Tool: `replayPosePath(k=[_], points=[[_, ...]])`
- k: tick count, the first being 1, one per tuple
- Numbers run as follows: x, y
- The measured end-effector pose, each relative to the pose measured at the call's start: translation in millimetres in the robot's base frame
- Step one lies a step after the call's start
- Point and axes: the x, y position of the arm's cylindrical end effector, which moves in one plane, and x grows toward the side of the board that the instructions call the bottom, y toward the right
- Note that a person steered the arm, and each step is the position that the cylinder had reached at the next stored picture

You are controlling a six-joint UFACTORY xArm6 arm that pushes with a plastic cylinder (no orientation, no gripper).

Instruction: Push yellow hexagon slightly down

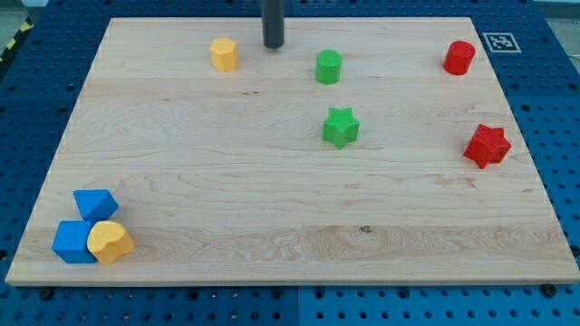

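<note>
Yellow hexagon (224, 54) at upper left of frame, apart from my tip (273, 45) — a bare rod, nothing gripped — just to its right. Best circled above the hexagon, then nudged briefly downward.

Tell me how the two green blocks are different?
The green cylinder is round; the green star has points. The green cylinder sits nearer the view's top, close to my tip; the green star lies below it, farther from my tip. Both are green and stand alone.

Tip (273, 45) just right of hexagon (224, 54)
</note>
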Motion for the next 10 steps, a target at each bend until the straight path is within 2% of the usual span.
replayPosePath(k=[1,3,4,10], points=[[9.7,-37.6],[3.0,-65.7],[27.8,-69.4],[55.9,-86.4]])
